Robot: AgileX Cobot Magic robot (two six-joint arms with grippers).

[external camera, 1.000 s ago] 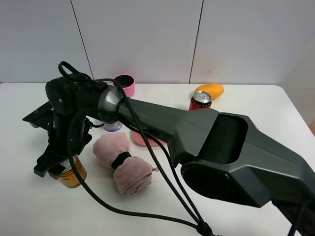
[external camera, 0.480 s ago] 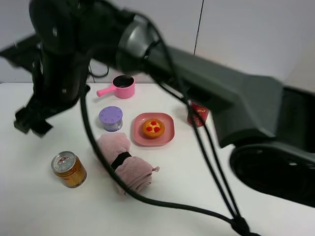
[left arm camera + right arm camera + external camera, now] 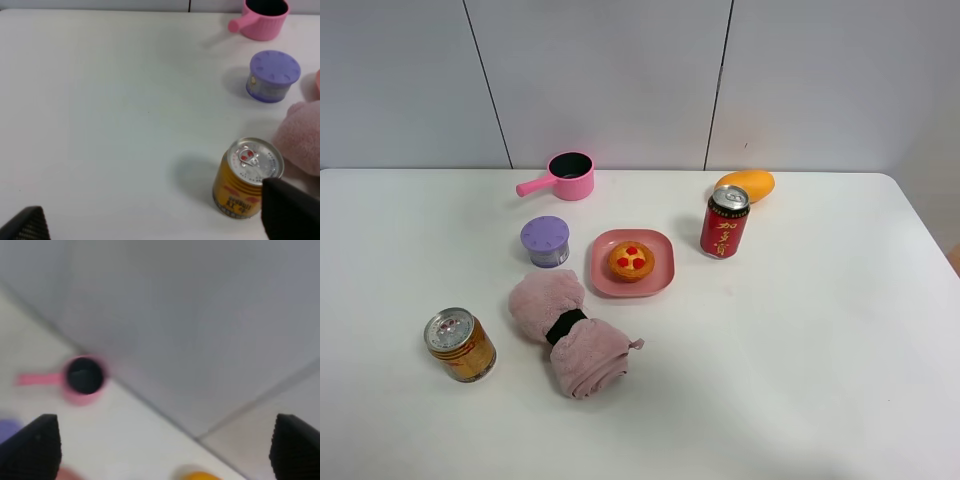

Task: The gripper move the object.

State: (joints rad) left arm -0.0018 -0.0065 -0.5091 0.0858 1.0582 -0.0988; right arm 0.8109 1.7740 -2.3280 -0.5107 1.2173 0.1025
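Note:
The short golden-orange can (image 3: 460, 345) stands upright on the white table at the front left, with nothing touching it. It also shows in the left wrist view (image 3: 247, 180), close to one dark finger. The left gripper (image 3: 157, 220) is open and empty, with the can near its right-hand finger (image 3: 290, 212). The right gripper (image 3: 162, 447) is open and empty in a blurred view of the wall and the pink pot (image 3: 84, 377). Neither arm shows in the exterior high view.
A rolled pink towel (image 3: 570, 330) lies just right of the can. Behind it are a purple-lidded jar (image 3: 547, 241), a pink plate (image 3: 660, 278) with a tart, a pink pot (image 3: 570, 176), a tall red can (image 3: 725, 221) and a mango (image 3: 745, 185).
A black arm was at the golden can with its fingers around it, then lifted up and away, and has left the exterior view. The can stays in place on the table.

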